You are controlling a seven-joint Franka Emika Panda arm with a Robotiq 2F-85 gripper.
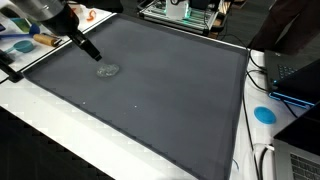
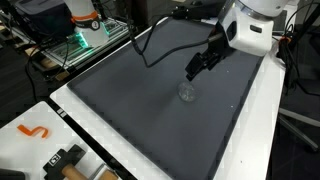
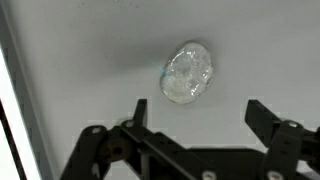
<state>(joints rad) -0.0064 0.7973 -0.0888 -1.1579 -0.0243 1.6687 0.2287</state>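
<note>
A small clear, crumpled plastic-like lump (image 3: pixel 188 72) lies on the dark grey mat (image 1: pixel 170 90). In both exterior views it shows as a pale glint (image 1: pixel 107 70) (image 2: pixel 186 92). My gripper (image 3: pixel 197 112) hangs well above it, open, with the black fingers (image 3: pixel 139 112) spread wide and nothing between them. In the wrist view the lump lies just beyond the fingertips, slightly toward the left finger. In both exterior views the gripper (image 1: pixel 90 50) (image 2: pixel 197 66) hovers well above the lump without touching it.
The mat covers a white table (image 1: pixel 60 125). An orange S-shaped piece (image 2: pixel 34 131) and dark tools (image 2: pixel 62 160) lie at one end. A blue disc (image 1: pixel 264 114), laptops (image 1: pixel 295 75) and cables crowd another side. A rack with green lights (image 2: pixel 80 40) stands beyond the table.
</note>
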